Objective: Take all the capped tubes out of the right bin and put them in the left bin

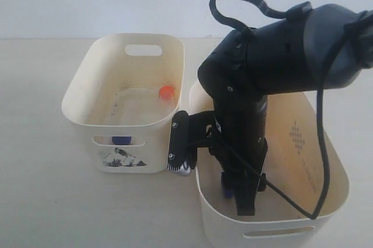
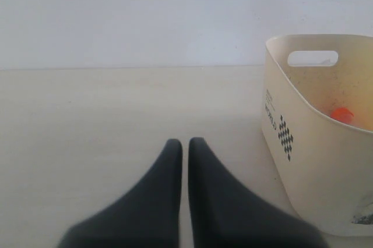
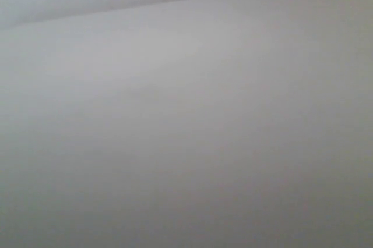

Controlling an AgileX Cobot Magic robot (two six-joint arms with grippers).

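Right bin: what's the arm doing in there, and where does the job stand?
The right arm reaches down into the right bin, with its gripper low near the front wall. It is part open, but whether it is holding a tube cannot be told, and the right wrist view is only a blur. The left bin holds an orange-red capped tube, and a blue cap shows through its front handle slot. The left gripper is shut and empty over the table beside the left bin.
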